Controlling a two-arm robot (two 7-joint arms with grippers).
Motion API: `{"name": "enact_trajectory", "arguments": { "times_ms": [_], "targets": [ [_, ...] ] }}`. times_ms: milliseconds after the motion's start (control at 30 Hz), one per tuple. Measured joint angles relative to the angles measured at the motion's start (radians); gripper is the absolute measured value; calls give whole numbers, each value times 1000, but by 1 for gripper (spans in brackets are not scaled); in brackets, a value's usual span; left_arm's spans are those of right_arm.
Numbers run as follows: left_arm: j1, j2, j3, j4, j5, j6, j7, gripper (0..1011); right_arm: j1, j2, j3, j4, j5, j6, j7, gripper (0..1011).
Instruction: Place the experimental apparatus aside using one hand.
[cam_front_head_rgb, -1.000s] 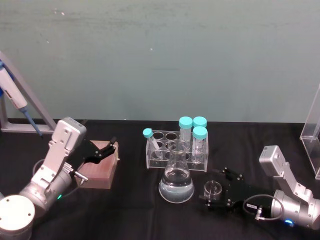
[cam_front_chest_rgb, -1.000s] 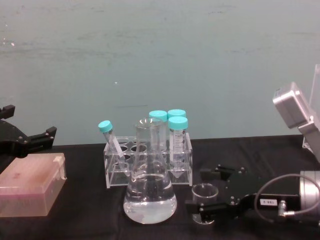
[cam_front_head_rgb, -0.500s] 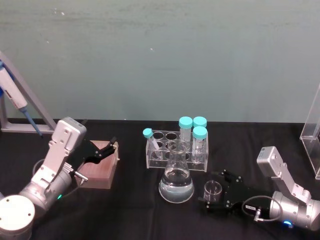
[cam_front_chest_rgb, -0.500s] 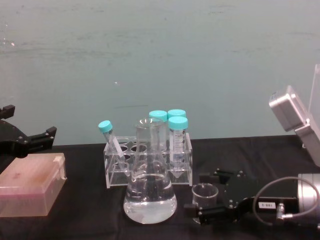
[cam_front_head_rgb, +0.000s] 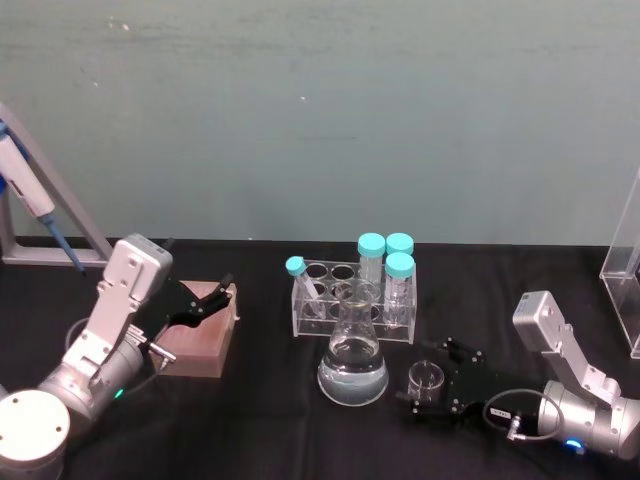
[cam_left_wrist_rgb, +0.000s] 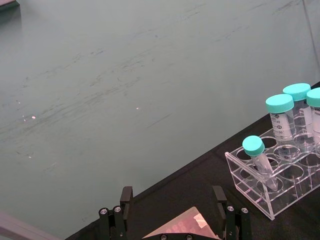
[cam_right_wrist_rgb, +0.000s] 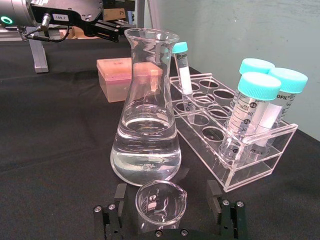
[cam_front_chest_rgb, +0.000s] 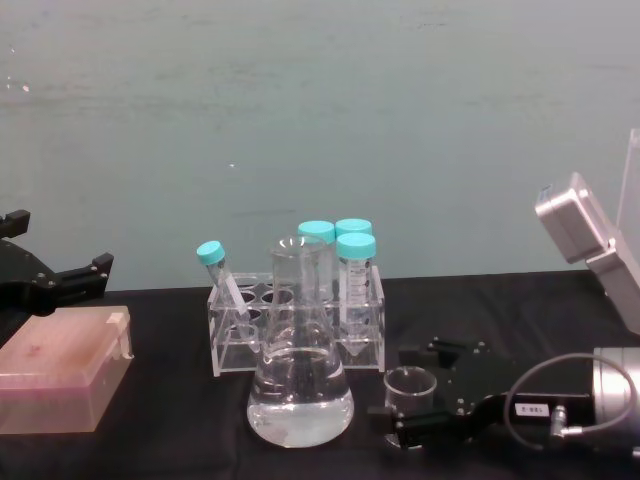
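While the scale on a tube (cam_right_wrist_rgb: 248, 115) reads 45 and 40, the right pincer (cam_right_wrist_rgb: 167, 194) gapes around the beaker (cam_right_wrist_rgb: 159, 206); the left pincer (cam_left_wrist_rgb: 172, 200) gapes over a box (cam_left_wrist_rgb: 184, 231).

Wall (cam_front_head_rgb: 320, 120): dull teal-green, matt, with faint scuffs, streaks and a few small pale specks; it spans the whole back of the scene. Table (cam_front_head_rgb: 260, 420): covered in black cloth, its far edge meeting the wall in a straight line. Frame (cam_front_head_rgb: 35, 256): grey metal, a slanted strut on a flat base, far left on the table, by the wall; a blue-and-white pipette (cam_front_head_rgb: 28, 190) hangs on it. Case (cam_front_head_rgb: 625, 275): clear acrylic, upright, at the table's far right. Light: even and soft.
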Motion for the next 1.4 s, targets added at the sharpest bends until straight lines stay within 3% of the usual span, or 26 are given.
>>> {"name": "enact_trajectory", "arguments": {
  "times_ms": [1000,1400],
  "targets": [
    [0,0,0,0,0,0,0,1000,-1,1,0,-1,1,-1,2,1003],
    [0,0,0,0,0,0,0,1000,-1,1,0,-2,1,-1,2,735]
  ]
}}
